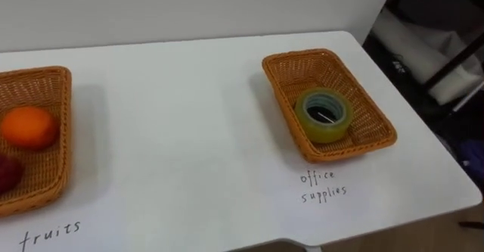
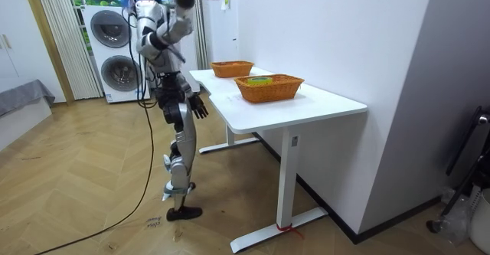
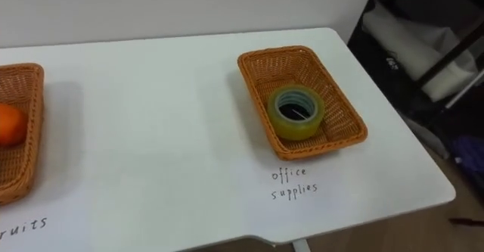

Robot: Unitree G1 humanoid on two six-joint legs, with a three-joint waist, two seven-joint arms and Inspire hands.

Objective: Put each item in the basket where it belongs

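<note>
Sorting looks finished to me: tape roll (image 1: 324,116) sits in office supplies basket (image 1: 302,69), orange (image 1: 29,127) and dark red fruit (image 1: 6,172) in fruits basket (image 1: 41,85). No loose item on white table (image 1: 189,131) between them. Your next move, I'd guess: quick check, nothing to grab. Left hand (image 2: 197,106) hangs by hip near table edge, fingers loose and spread, holding nothing.

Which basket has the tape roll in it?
The basket on the robot's right: the tape roll sits inside. The left basket holds an orange and a dark red fruit instead.
</note>
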